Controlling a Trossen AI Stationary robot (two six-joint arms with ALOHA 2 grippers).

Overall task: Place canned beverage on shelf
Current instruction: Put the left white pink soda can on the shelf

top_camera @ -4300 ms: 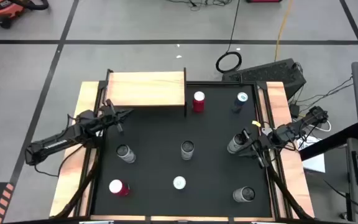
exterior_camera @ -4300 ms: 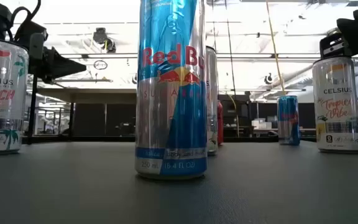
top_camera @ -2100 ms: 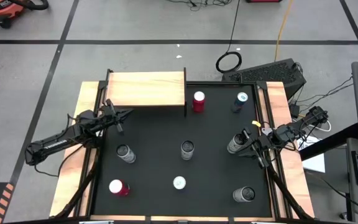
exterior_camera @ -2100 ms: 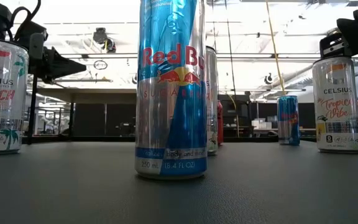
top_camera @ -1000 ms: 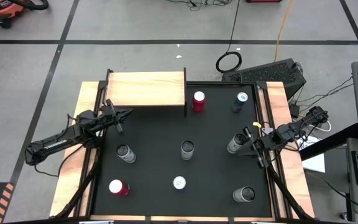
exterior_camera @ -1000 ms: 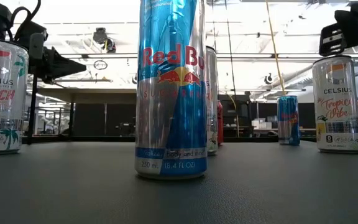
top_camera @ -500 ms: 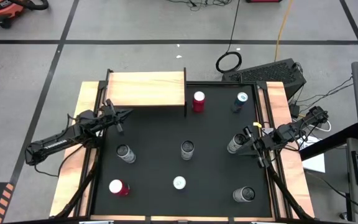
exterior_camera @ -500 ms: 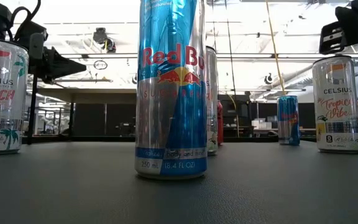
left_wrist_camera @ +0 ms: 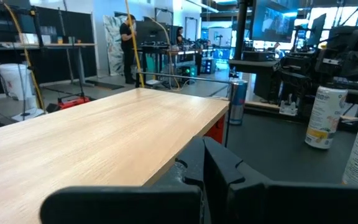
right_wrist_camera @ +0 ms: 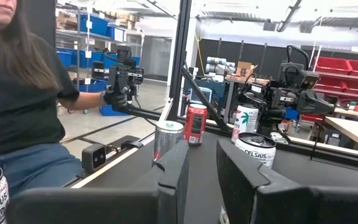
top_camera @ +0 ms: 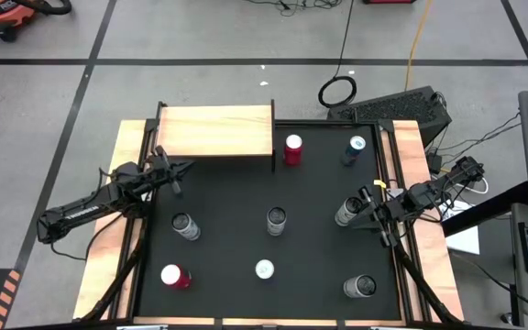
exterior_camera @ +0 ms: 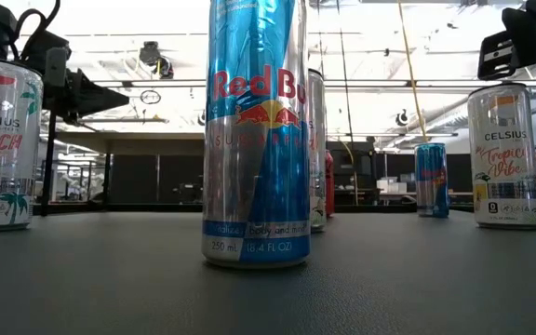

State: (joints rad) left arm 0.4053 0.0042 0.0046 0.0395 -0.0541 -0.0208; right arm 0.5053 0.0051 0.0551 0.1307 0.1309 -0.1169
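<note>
In the low view a tall Red Bull can (exterior_camera: pixel 255 130) stood closest to the camera, its top cut off by the frame; the blue-and-silver label read "Red Bu", and small print at the foot gave "250 mL" and "8.4 FL OZ". At the left edge a white can (exterior_camera: pixel 1 144) read "CELSIUS" and "PEACH VIBE", its left side cropped. On the right another Celsius can (exterior_camera: pixel 504 154) carried script that looked like "Tropical Vibe". A small blue Red Bull can (exterior_camera: pixel 432 180) stood far back, and a further can was mostly hidden behind the big one.

The right gripper (top_camera: pixel 371 210) hovered just above and beside the Tropical Vibe can (top_camera: pixel 347 212) near the table's right edge. Its fingers (right_wrist_camera: pixel 174 163) stood a narrow gap apart with nothing between them. In its wrist view a can top reading "CELSIUS" (right_wrist_camera: pixel 255 149) showed just ahead, and a person sat close beside the table.

The left gripper (top_camera: pixel 174 170) waited at the shelf's near left corner, fingers (left_wrist_camera: pixel 196 163) pressed together on nothing. The shelf (top_camera: pixel 216 131) stood at the table's far left with a bare wooden top; every can sat on the black mat (top_camera: pixel 227 257). From above, can labels could not be read.
</note>
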